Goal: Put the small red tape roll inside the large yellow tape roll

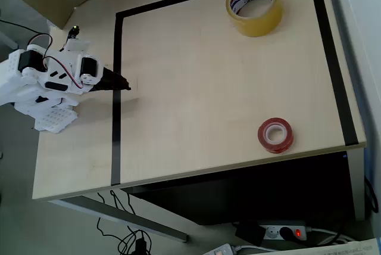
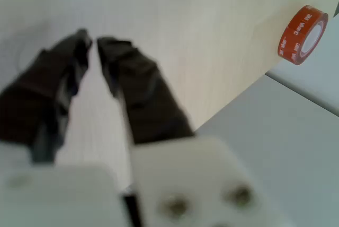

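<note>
The white arm lies low at the left edge of the pale wooden bench (image 1: 196,88), its dark tool (image 1: 122,83) pointing right over the black tape border (image 1: 116,94). In the blurred wrist view the fingers (image 2: 132,89) seem slightly apart and empty. The small red tape roll (image 1: 275,135), glossy with a white core, lies flat near the front right edge. The large yellow tape roll (image 1: 254,6) sits well apart, at the far right corner.
</note>
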You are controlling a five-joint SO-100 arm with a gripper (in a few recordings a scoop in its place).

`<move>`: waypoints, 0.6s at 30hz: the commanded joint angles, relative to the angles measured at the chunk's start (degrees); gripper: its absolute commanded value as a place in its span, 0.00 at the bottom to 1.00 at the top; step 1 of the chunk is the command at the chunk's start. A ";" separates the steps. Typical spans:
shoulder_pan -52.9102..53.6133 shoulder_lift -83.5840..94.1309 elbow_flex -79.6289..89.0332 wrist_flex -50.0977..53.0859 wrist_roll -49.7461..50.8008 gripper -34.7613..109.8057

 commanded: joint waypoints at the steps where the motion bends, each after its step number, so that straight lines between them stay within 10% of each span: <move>1: 29.09 0.00 -0.62 8.79 -4.22 0.24; 10: 27.51 -2.11 -13.45 9.40 -4.31 0.24; 18: 30.76 -47.37 -51.24 2.90 -4.66 0.24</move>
